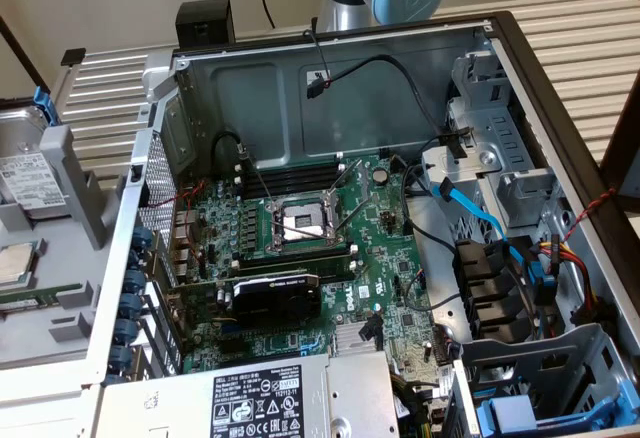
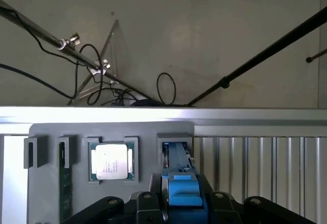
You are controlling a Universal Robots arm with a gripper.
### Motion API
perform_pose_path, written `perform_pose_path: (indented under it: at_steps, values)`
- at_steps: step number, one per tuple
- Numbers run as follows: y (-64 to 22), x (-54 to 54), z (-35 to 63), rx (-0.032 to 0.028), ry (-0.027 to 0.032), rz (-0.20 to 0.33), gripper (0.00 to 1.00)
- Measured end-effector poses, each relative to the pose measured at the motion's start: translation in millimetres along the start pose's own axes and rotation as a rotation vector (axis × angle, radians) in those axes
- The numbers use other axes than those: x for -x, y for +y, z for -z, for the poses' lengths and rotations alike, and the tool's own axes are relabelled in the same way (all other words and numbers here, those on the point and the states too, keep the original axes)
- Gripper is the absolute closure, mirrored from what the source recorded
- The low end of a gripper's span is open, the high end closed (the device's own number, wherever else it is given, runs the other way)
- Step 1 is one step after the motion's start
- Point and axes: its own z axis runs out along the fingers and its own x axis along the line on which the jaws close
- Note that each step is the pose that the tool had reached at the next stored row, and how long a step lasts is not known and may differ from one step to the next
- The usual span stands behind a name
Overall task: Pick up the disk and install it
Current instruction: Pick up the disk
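Disk (image 1: 25, 180) sits in the grey holder (image 1: 80, 188) at far left of the exterior view, near the CPU chip (image 1: 14, 263). Gripper (image 2: 181, 203) straddles its blue rail (image 2: 181, 185); can't tell if jaws are clamped. Watch out: if your grip's off-centre, disk prob. tilts & binds in slot, or slips.

Exterior view | room lay open above motherboard (image 1: 390, 248), centre | blue cable (image 1: 478, 213), black cables (image 1: 400, 66) crossed drive cage (image 1: 490, 128), 3 o'clock

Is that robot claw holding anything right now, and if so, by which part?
Cannot be told: the gripper is right at the disk's blue rail end, and the disk sits in its grey holder.
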Motion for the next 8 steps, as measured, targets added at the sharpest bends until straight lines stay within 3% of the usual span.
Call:
perform_pose_path:
  at_steps: [8]
  values:
    - [0.9,2.8,12.8,-0.0117,0.0124,0.000,0.63]
